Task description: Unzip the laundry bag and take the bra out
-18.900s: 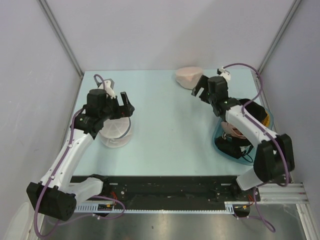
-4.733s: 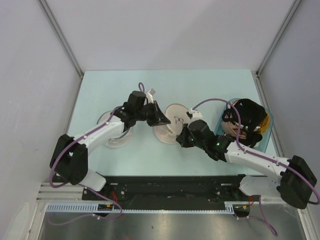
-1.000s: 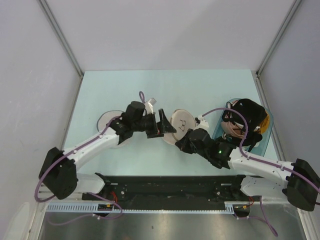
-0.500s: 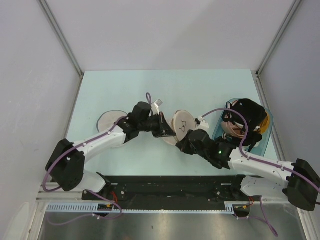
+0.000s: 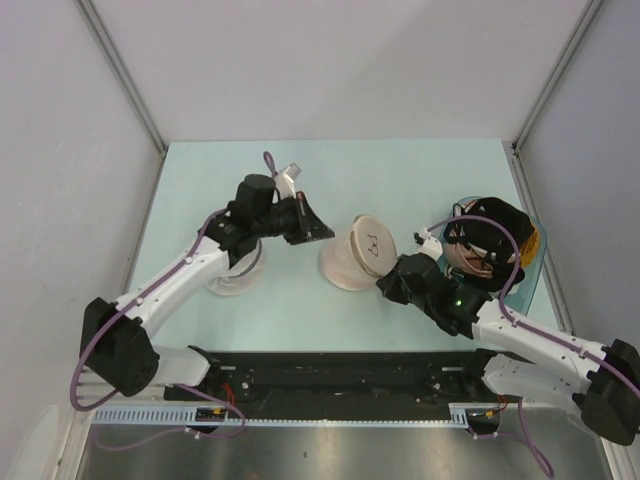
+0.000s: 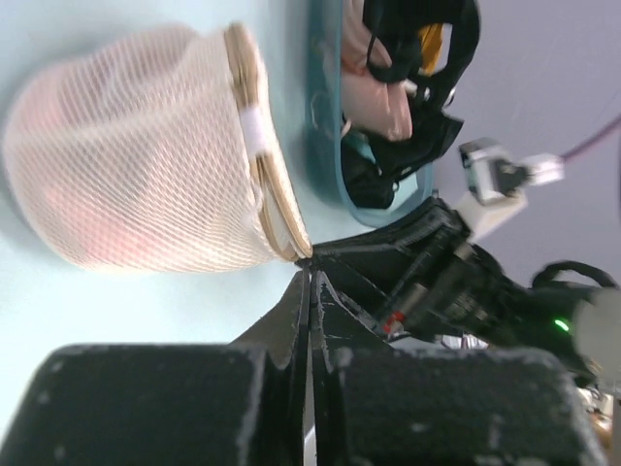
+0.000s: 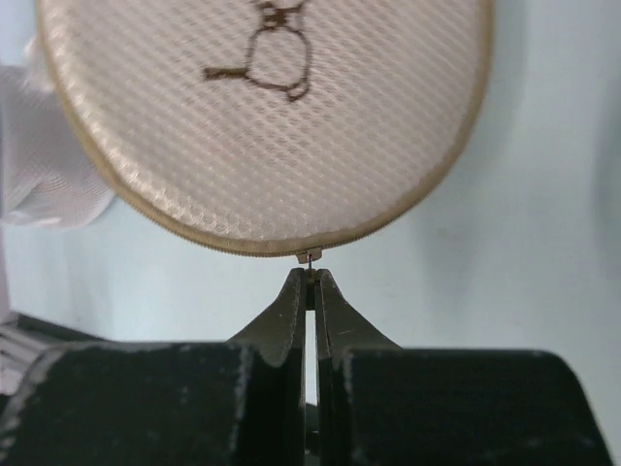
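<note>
The cream mesh laundry bag (image 5: 352,256) rests tilted on the table's middle, its half with the dark bra icon (image 7: 277,53) facing up and right. My right gripper (image 7: 309,274) is shut on the small zip pull (image 7: 308,257) at the bag's beige rim; seen from above, the right gripper (image 5: 384,286) sits at the bag's lower right. My left gripper (image 5: 326,233) is shut, with nothing visible between its fingers, just left of the bag; in its wrist view the left gripper (image 6: 309,268) points at the rim's end. The bra is hidden; a pinkish tint shows through the mesh (image 6: 136,165).
A whiter round pouch (image 5: 236,272) lies under my left arm. At the right stands a teal basket (image 5: 436,262) holding black clothing (image 5: 498,225) and a pale pink cloth (image 6: 380,97). Grey walls enclose the table on three sides.
My left gripper went from open to shut beside the bag, then drew back up and to the left. The right gripper shifted slightly right, still on the zip pull, and the bag tilted more.
</note>
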